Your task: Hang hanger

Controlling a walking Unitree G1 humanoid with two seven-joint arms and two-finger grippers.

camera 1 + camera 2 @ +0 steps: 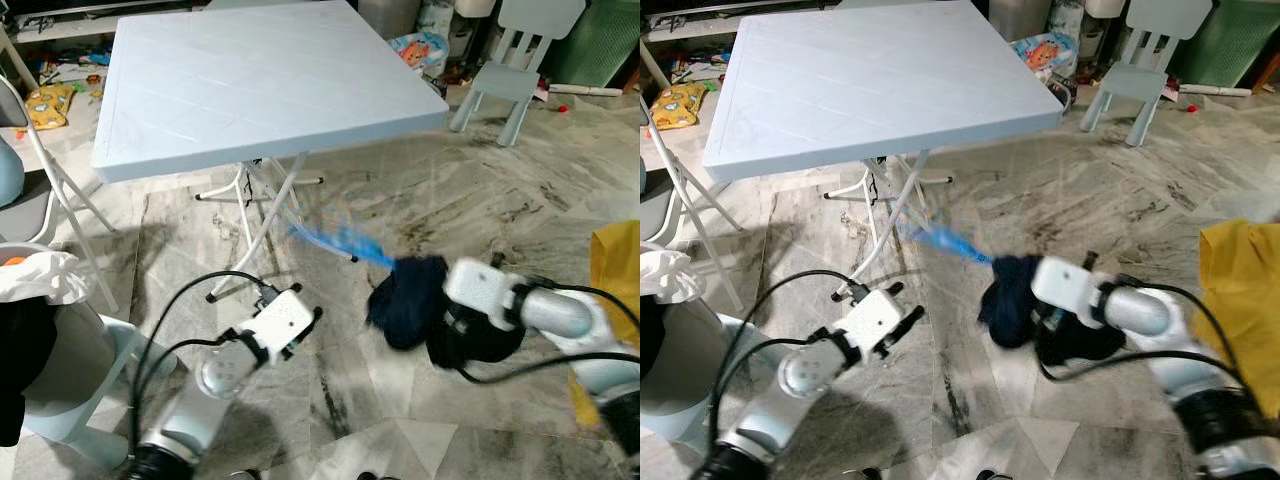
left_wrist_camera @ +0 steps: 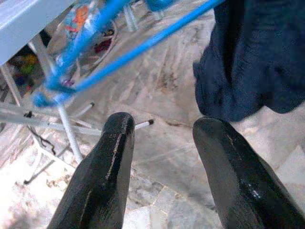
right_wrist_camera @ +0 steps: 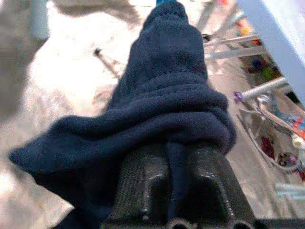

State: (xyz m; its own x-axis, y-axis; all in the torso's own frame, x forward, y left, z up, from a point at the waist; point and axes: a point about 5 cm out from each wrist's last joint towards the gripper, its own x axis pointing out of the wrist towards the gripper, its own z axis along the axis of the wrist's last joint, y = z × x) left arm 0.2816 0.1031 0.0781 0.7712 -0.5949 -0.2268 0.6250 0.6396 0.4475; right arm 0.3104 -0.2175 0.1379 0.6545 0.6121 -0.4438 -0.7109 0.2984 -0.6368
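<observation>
From my head, my right gripper [image 1: 405,300] pinches a dark navy garment [image 1: 410,300] with the blue hanger [image 1: 340,240] jutting beyond it toward the table [image 1: 200,100]. At my left wrist, my left gripper [image 2: 164,143] is spread and empty, the hanger just ahead; at my right wrist, fingers [image 3: 143,191] clamp cloth. I judge I'm carrying it; next needs a rail.

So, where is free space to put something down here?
The white table top is bare. Marble floor between the table and the small chair is open. It is crowded by the right tool, shut on the dark garment and blue hanger.
</observation>
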